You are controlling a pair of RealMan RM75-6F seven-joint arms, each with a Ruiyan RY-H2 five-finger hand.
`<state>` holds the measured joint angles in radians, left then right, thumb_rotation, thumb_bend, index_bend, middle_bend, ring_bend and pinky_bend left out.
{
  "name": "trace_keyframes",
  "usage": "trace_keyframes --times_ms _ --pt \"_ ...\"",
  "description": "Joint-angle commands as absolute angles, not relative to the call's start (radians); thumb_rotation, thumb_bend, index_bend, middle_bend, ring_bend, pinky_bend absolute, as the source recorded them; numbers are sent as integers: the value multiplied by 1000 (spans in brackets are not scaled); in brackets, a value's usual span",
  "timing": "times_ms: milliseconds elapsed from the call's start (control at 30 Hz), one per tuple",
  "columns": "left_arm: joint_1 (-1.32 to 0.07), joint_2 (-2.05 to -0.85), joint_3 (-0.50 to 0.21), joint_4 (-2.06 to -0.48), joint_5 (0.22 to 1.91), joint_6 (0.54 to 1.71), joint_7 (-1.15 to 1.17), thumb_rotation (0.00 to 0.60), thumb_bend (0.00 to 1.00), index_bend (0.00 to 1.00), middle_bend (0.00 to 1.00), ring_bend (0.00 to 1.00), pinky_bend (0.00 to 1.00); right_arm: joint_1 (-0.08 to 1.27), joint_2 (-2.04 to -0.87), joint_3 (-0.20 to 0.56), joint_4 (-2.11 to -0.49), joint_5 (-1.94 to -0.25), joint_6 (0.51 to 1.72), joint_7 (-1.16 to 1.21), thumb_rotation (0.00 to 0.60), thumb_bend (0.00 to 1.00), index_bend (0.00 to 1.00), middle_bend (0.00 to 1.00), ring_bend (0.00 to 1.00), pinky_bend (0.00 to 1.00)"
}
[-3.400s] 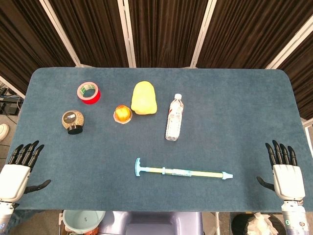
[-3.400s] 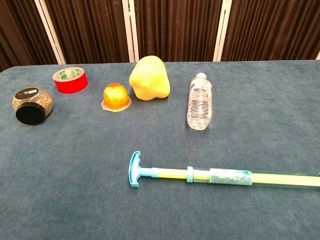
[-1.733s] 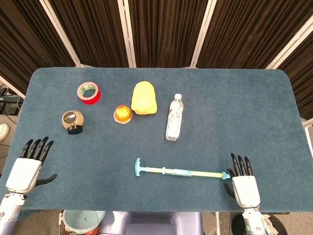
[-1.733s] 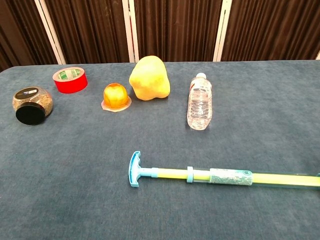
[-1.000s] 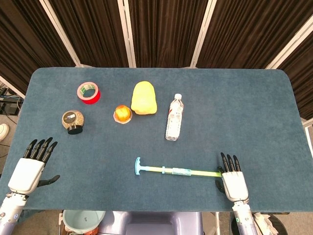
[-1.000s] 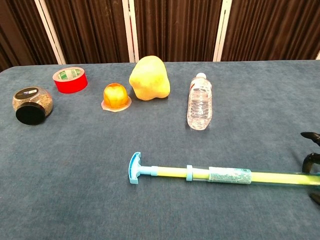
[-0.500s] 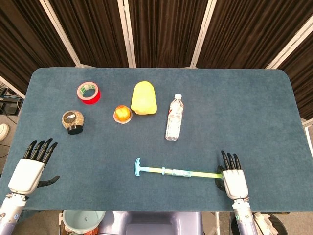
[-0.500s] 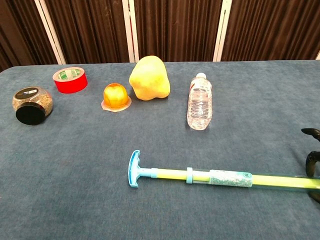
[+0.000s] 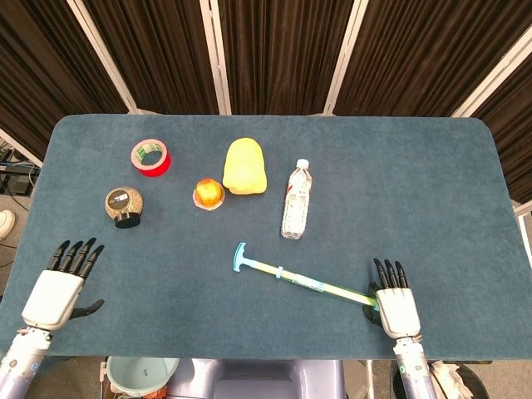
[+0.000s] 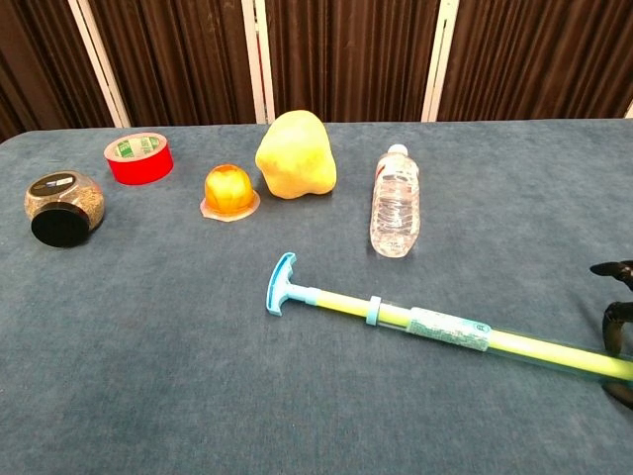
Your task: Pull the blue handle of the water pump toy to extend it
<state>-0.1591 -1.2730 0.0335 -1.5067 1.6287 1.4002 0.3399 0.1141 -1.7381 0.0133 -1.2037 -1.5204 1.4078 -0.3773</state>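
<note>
The water pump toy (image 9: 303, 283) lies slanted on the blue table, its blue T-handle (image 9: 239, 257) pointing up-left and its yellow-green tube running down-right. In the chest view the handle (image 10: 280, 283) sits left of centre, and the tube (image 10: 445, 330) reaches the right edge. My right hand (image 9: 396, 301) lies over the tube's far end, fingers stretched forward; that end is hidden beneath it. Dark fingertips (image 10: 618, 319) show above and below the tube in the chest view. My left hand (image 9: 56, 291) hovers open at the near left corner, far from the handle.
A water bottle (image 9: 294, 199) lies just beyond the pump. Further back stand a yellow lump (image 9: 245, 166), an orange cup (image 9: 209, 194), a red tape roll (image 9: 150, 156) and a round jar (image 9: 124, 206). The table's near edge (image 9: 249, 356) runs close behind both hands.
The pump has swung about its right end: the blue handle moved away from me, toward the bottle, so the tube now lies slanted. The right hand came down onto the tube's end.
</note>
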Motion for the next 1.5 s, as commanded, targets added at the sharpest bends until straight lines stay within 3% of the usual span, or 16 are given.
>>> trace_keyframes --times_ms 33,267,500,833,1500 --pt "-190 -1311 39 -1485 1630 1345 369 600 158 68 0 51 60 115 -1733 11 -1215 -1524 1410 -377 600 401 681 106 5 0" --pt "-299 -1430 11 -1404 1680 1249 317 600 250 236 0 46 60 124 -1722 10 -1234 -1523 1395 -380 600 402 681 106 7 0" --pt "-420 -1544 -72 -1398 1665 1172 296 600 326 301 40 31 60 128 -1716 -2 -1276 -1561 1424 -432 600 392 679 106 9 0" --pt "-484 -1687 -81 -1274 1695 1211 112 600 261 331 36 14 59 125 -1676 -29 -1391 -1576 1416 -475 600 387 678 106 9 0" --pt "-540 -1799 -54 -1188 1635 1136 151 600 124 350 37 14 59 121 -1679 -47 -1440 -1601 1419 -531 600 380 683 106 12 0"
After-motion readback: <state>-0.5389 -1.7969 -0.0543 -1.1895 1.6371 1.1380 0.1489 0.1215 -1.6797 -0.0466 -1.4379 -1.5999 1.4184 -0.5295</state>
